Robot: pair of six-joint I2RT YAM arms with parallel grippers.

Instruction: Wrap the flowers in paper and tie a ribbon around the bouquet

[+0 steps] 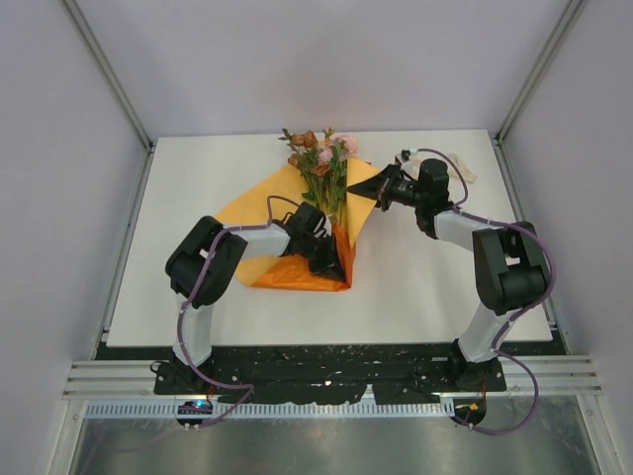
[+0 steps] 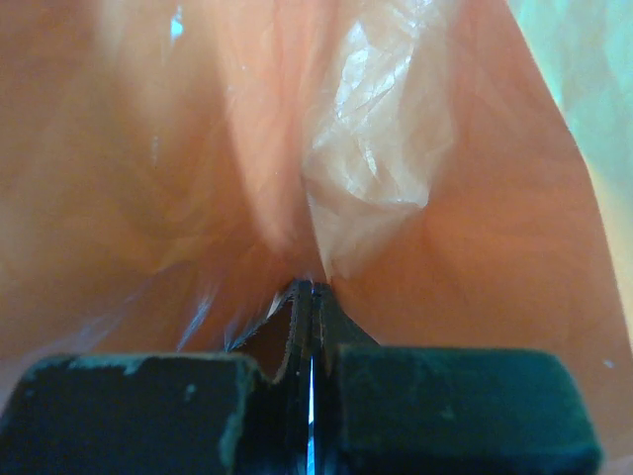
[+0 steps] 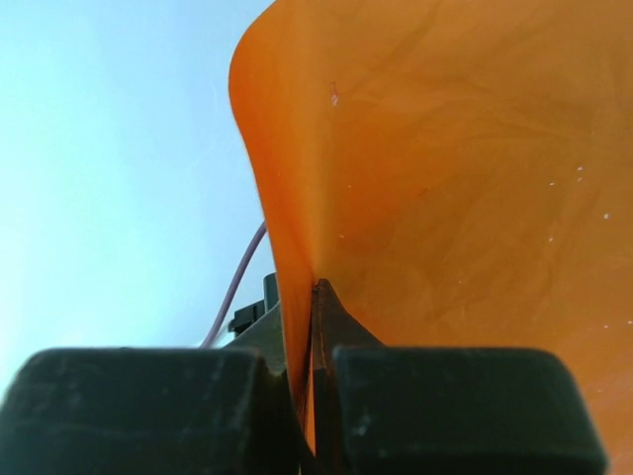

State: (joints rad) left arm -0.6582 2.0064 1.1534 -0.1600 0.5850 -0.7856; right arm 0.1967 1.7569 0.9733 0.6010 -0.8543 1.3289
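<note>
The flowers (image 1: pixel 318 163) lie on the orange paper (image 1: pixel 255 208) at the back middle of the table, blooms pointing away from me. My left gripper (image 1: pixel 331 263) sits low at the stem end, where the paper is bunched up. Its jaws are shut, and a crease of the paper (image 2: pixel 475 247) meets their tips at the left gripper (image 2: pixel 313 289). My right gripper (image 1: pixel 378 191) is shut on the sheet's right corner and holds it lifted. In the right wrist view the paper (image 3: pixel 475 198) runs between the jaws of the right gripper (image 3: pixel 315 289). The ribbon (image 1: pixel 461 168) lies behind the right arm.
The white table top (image 1: pixel 198 297) ends at a black rail in front of the arm bases. Metal frame posts (image 1: pixel 109 74) stand at the back corners. A purple cable (image 3: pixel 232 287) runs past the right gripper.
</note>
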